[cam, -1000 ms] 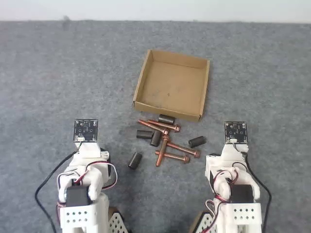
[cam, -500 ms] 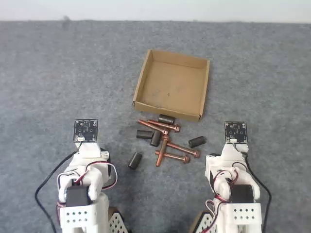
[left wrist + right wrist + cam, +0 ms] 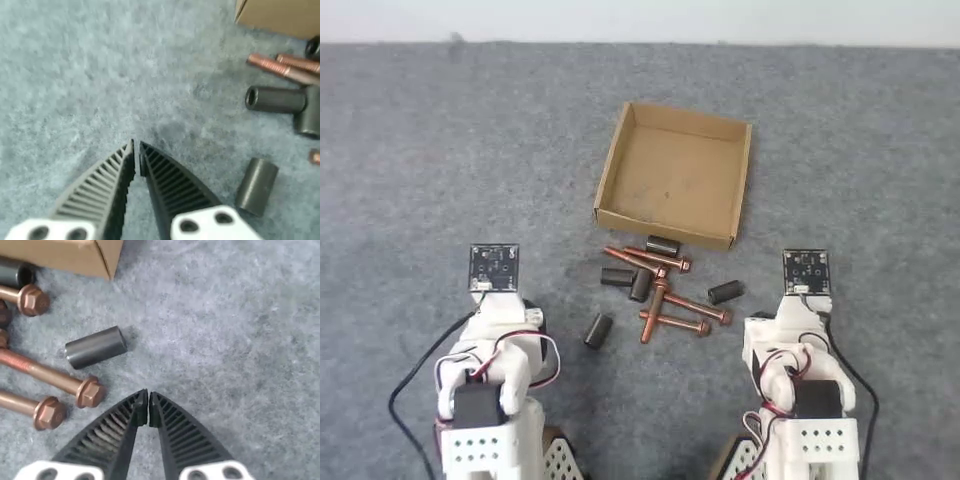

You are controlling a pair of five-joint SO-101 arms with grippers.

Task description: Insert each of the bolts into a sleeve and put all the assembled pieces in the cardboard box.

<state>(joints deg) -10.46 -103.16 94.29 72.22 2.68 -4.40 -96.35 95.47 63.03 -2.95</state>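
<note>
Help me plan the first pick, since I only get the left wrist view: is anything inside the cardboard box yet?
Observer: No. From the high view, the cardboard box is empty.
Operator: Is there a sleeve outside my frame?
Observer: Yes, one sleeve lies on its side on the table just ahead of the right pincer.
Operator: Is that pincer holding anything?
Observer: No, it is shut on nothing.
</note>
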